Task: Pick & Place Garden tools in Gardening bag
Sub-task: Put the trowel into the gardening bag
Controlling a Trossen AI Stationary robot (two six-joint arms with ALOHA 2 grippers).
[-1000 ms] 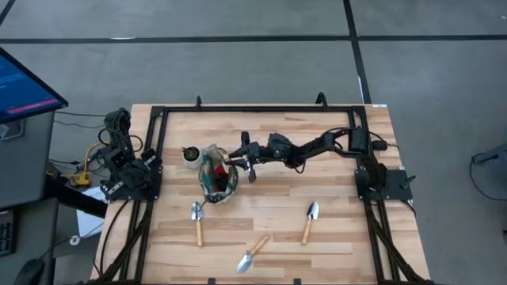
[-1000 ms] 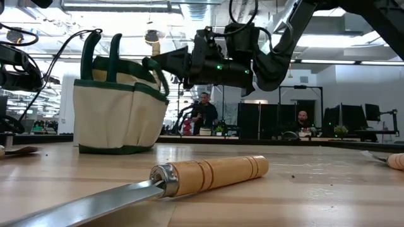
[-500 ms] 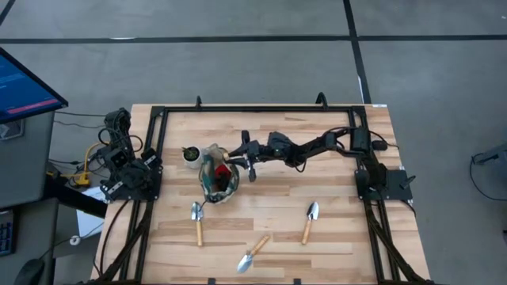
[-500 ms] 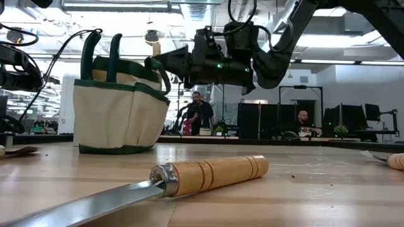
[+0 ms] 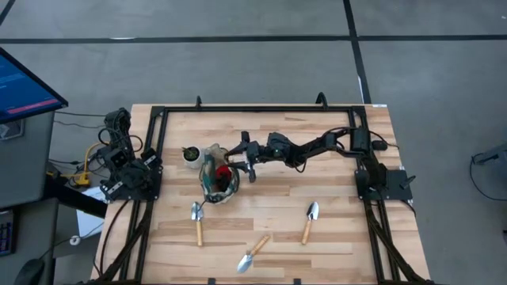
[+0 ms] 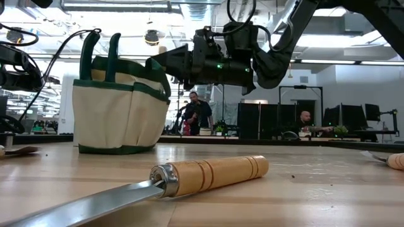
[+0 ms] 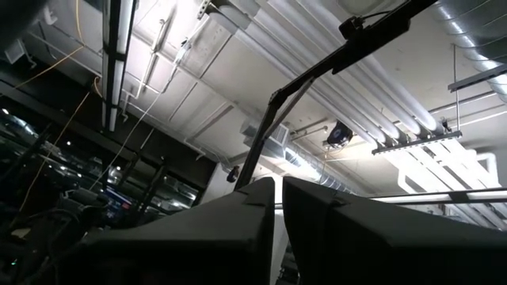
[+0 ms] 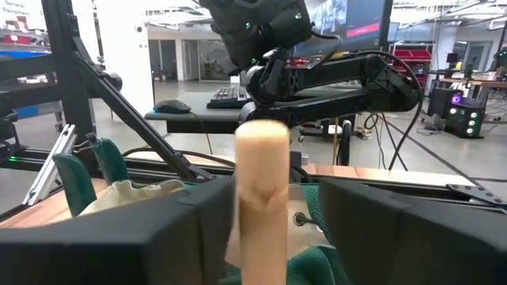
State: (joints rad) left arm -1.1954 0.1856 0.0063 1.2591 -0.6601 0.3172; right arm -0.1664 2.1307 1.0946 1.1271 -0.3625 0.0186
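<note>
The beige gardening bag (image 5: 212, 187) with dark green trim stands upright at the table's middle left; it also shows in the low view (image 6: 113, 113). A red-and-black tool (image 5: 224, 169) lies inside it. My right gripper (image 5: 231, 163) is over the bag's right rim, opening around a light wooden tool handle (image 8: 261, 158); the tool's lower part is hidden. Three trowels lie flat on the near half of the table: one (image 5: 197, 222), another (image 5: 253, 253) and a third (image 5: 309, 222). My left gripper (image 7: 278, 222) is shut, parked at the table's left edge and pointing up. My right gripper has the wooden handle (image 8: 261, 198) loose between its two fingers, below the handle's rounded free end. The fingers come from the table's right, nearly level, and lie across the handle. The handle stands upright over the bag's opening (image 8: 135, 194); what is below the fingers is hidden.
A small round white pot with a dark top (image 5: 191, 154) stands just left of the bag. A black frame (image 5: 261, 109) runs round the table. A monitor (image 5: 24, 83) stands off the table's left; people stand in the room beyond (image 6: 192, 110).
My right gripper has stayed at the bag's rim and is opening around the wooden handle. The bag and the trowels on the table have kept their places.
</note>
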